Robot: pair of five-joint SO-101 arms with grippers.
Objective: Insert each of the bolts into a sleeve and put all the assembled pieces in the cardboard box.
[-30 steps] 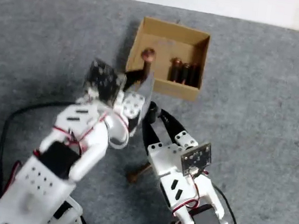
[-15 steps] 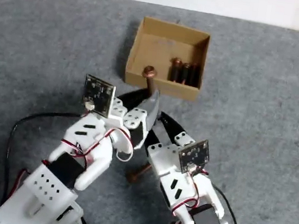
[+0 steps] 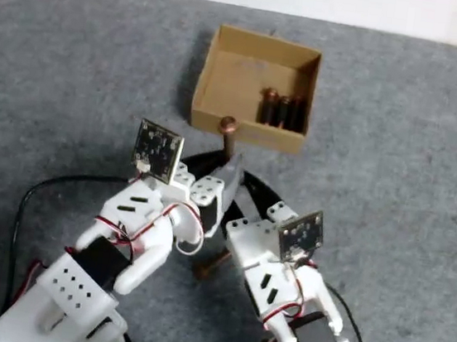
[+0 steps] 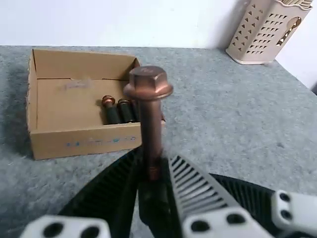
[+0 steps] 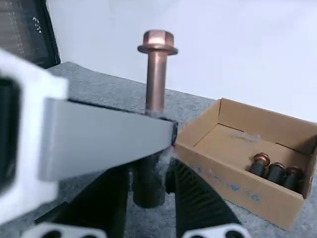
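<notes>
Left hand [image 4: 151,174] grips bolt [image 4: 149,111] above right hand's [image 5: 148,179] sleeve [image 5: 147,192].

Grey, felt-like covering spreads across the bench [image 3: 405,159]. At its far edge a beige holder [image 4: 267,29] with triangular cut-outs stands against a white wall [image 4: 124,20]. A dark, finely lined panel [image 5: 22,29] stands before the wall.

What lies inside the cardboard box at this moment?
Three assembled pieces lie side by side in one corner of the cardboard box; the rest of its floor is bare. Its near wall covers a strip of floor behind it.
</notes>
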